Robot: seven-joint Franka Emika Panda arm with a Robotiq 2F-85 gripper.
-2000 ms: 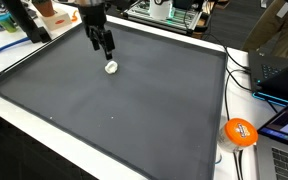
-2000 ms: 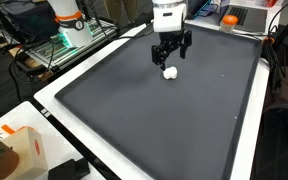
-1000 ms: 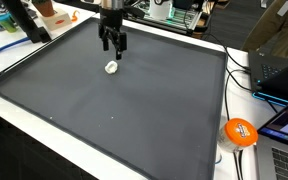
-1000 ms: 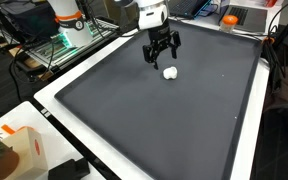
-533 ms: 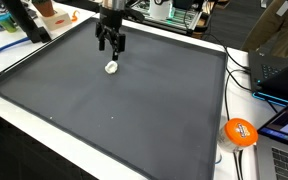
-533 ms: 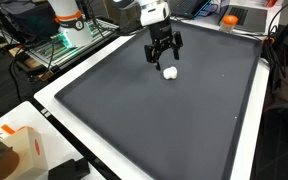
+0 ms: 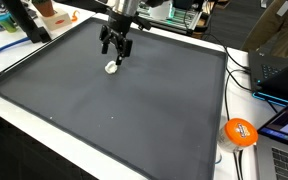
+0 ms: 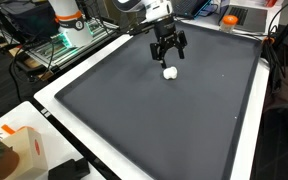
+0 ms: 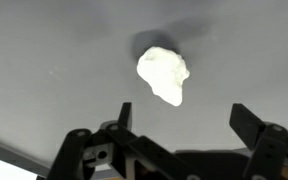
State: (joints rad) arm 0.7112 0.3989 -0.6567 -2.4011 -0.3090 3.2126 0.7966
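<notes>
Your gripper (image 7: 115,55) hovers with its jaws spread wide and empty, just above a small white lump (image 7: 111,68) that lies on the dark mat (image 7: 134,125) near its middle. In the wrist view the lump sits just ahead of your fingertips (image 9: 124,110), touching neither. A jar with an orange lid (image 7: 240,132) rests well apart, off the mat

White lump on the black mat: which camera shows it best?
The wrist view. There the white lump sits big and close on the mat, just ahead of the open gripper. In both exterior views it is only a tiny white speck below the gripper.
</notes>
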